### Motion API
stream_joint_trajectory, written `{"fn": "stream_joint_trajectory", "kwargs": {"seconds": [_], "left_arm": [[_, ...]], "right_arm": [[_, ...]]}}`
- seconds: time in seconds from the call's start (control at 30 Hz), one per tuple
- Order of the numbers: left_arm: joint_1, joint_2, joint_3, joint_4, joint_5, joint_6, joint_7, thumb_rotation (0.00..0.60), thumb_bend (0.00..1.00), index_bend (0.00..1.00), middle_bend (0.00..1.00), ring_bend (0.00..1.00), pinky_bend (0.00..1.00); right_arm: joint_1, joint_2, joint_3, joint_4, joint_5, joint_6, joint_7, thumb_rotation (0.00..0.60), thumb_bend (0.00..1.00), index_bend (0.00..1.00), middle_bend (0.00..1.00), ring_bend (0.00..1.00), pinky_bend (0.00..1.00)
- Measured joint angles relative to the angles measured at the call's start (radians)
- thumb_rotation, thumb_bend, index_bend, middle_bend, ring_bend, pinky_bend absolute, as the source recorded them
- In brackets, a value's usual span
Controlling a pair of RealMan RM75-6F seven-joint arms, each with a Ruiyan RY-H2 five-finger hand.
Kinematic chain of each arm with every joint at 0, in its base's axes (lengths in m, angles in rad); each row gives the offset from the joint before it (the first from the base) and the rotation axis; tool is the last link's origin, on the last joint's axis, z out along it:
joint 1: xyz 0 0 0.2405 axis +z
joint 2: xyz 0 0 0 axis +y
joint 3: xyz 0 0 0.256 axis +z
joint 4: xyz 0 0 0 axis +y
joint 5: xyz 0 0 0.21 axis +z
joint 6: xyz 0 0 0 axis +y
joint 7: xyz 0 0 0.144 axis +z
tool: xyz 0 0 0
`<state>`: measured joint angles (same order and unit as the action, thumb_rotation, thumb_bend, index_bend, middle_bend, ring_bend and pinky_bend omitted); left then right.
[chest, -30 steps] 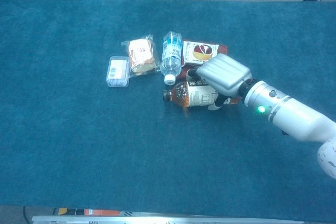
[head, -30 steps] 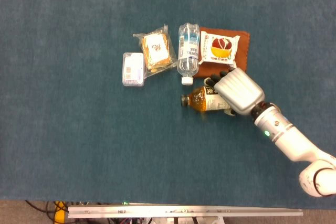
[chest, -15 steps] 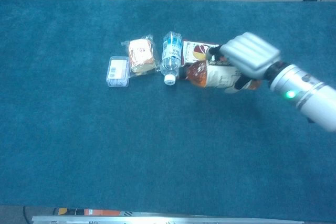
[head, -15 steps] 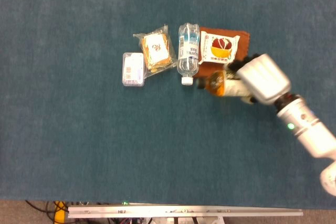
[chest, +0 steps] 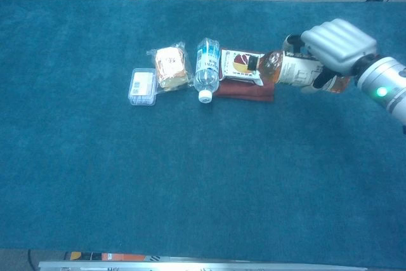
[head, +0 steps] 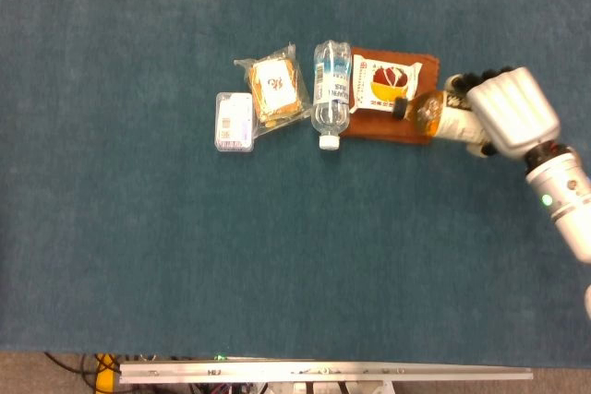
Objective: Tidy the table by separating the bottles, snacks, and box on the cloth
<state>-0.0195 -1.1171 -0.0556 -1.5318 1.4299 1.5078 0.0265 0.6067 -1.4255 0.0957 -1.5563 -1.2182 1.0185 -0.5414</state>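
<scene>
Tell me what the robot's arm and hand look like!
Only the right hand shows. Its back is a silvery-grey shell with ridged grooves, and its fingers are black with whitish tips. Behind it comes a dark wrist ring, then a smooth white round arm with silver bands and a small glowing green light.

Lighting's pretty flat and even from overhead, a bit dim with a bluish cast. Only soft, short shadows under the right hand (head: 506, 113) and just left of it. The hand's silver shell looks washed out. Slightly soft focus overall.
</scene>
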Motion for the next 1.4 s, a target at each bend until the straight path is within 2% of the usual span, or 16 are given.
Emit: {"fn": "stream_joint_trajectory", "kwargs": {"seconds": [0.27, 0.6, 0.8, 1.03, 1.4], "left_arm": [[0.011, 0.001, 0.002, 0.008, -0.007, 0.008, -0.011, 0.6, 0.42, 0.11, 0.12, 0.06, 0.04], [0.003, -0.005, 0.002, 0.015, 0.002, 0.001, -0.016, 0.6, 0.42, 0.11, 0.12, 0.06, 0.04], [0.005, -0.004, 0.002, 0.014, 0.001, 0.002, -0.017, 0.6, 0.42, 0.11, 0.12, 0.06, 0.04], [0.005, -0.006, 0.003, 0.016, -0.001, 0.001, -0.016, 0.6, 0.42, 0.11, 0.12, 0.06, 0.04], [0.0, -0.013, 0.003, 0.018, 0.006, -0.001, -0.011, 0.6, 0.42, 0.11, 0.12, 0.06, 0.04]], "right_arm": [[0.024, -0.036, -0.048, 0.017, -0.034, -0.045, -0.043, 0.6, 0.08, 0.54, 0.48, 0.51, 0.71], [0.015, -0.049, -0.078, 0.036, -0.011, -0.057, -0.072, 0.6, 0.08, 0.53, 0.48, 0.47, 0.71], [0.017, -0.047, -0.087, 0.029, -0.005, -0.067, -0.085, 0.6, 0.07, 0.38, 0.4, 0.41, 0.71], [0.019, -0.032, -0.096, 0.018, 0.014, -0.077, -0.109, 0.6, 0.06, 0.33, 0.38, 0.39, 0.69], [0.017, -0.003, -0.108, -0.006, 0.054, -0.079, -0.147, 0.6, 0.05, 0.12, 0.29, 0.32, 0.62]]}}
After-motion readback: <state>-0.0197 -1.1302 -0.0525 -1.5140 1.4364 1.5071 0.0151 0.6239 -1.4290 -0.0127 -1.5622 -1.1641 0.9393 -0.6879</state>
